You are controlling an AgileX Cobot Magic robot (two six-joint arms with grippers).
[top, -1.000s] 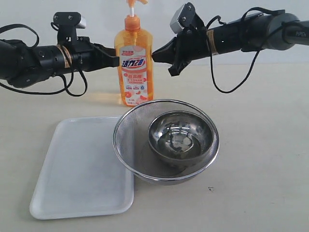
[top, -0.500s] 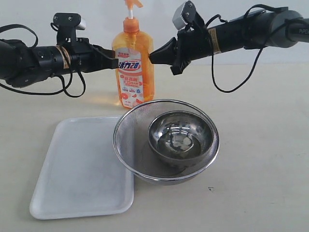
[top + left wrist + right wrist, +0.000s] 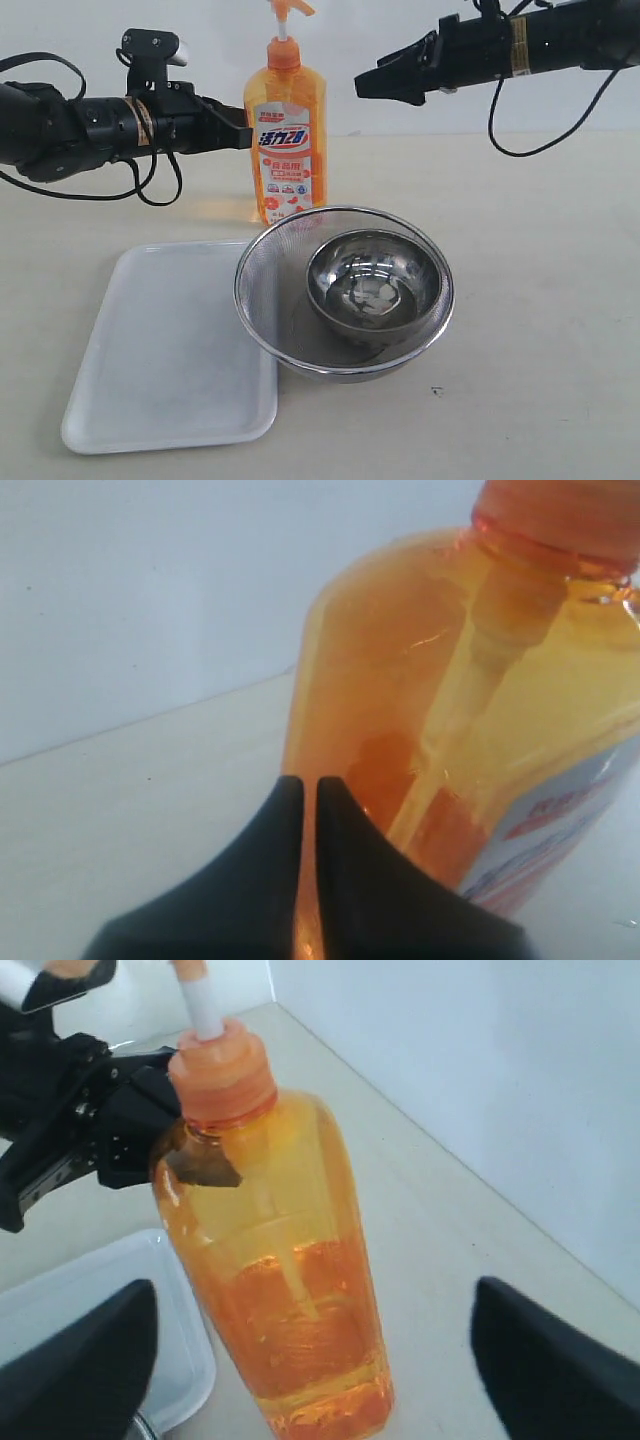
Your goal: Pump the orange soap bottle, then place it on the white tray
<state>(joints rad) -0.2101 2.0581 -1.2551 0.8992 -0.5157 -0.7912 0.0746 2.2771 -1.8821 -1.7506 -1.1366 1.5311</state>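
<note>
The orange soap bottle [image 3: 286,130] stands upright on the table behind the strainer, its pump head [image 3: 285,10] up on the white stem. My left gripper [image 3: 243,136] is shut, with its tips against the bottle's left shoulder [image 3: 420,710]; the left gripper [image 3: 308,780] holds nothing between its fingers. My right gripper [image 3: 362,86] hangs open, up and to the right of the bottle, not touching it. In the right wrist view the right gripper [image 3: 315,1360] has its jaws wide apart, with the bottle [image 3: 280,1300] between and beyond them. The white tray [image 3: 160,350] lies empty at the front left.
A round metal mesh strainer [image 3: 262,300] with a steel bowl [image 3: 376,285] inside sits in front of the bottle, overlapping the tray's right edge. A pale wall runs close behind the bottle. Black cables hang from both arms.
My right gripper has left the bottle's right side, risen, drawn back to the right and opened. The bottle, tilted half a second ago, stands straight again. The left gripper stays at its left side.
</note>
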